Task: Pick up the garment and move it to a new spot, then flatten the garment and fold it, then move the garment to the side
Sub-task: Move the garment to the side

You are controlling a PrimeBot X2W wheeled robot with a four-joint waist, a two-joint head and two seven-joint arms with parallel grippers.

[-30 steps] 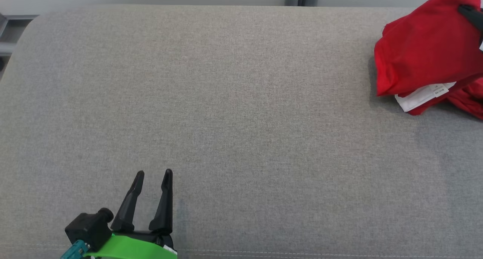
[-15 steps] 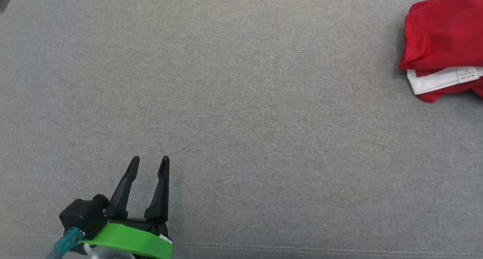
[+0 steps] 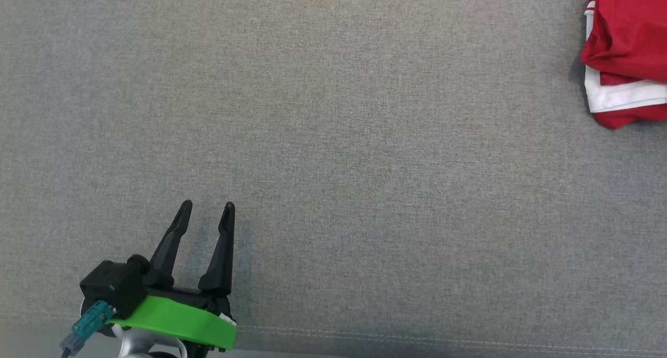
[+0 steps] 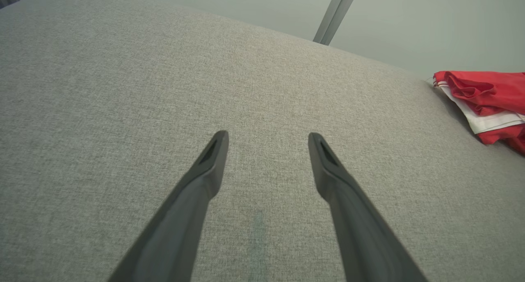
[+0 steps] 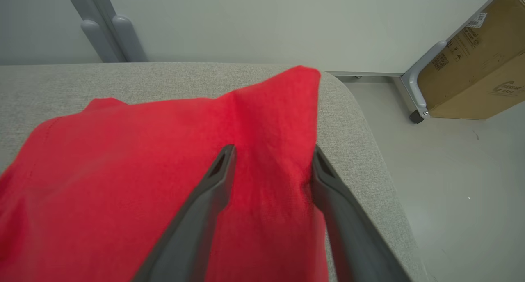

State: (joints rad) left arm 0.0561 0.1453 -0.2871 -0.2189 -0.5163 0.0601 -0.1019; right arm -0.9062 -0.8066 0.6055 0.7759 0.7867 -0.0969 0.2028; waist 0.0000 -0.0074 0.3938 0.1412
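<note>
Right wrist view has the right claw with its fingers spread wide and pinching nothing, a ridge of the red garment lying between them near the rounded end of the cushion, with a cardboard box on the floor at 2 o'clock. Over in the head view the left claw sits at 7 o'clock, fully open and empty above bare grey cushion, and the garment, folded with a white band showing, lies well apart from it at 2 o'clock by the frame's edge.

Right fingers now apart over garment
</note>
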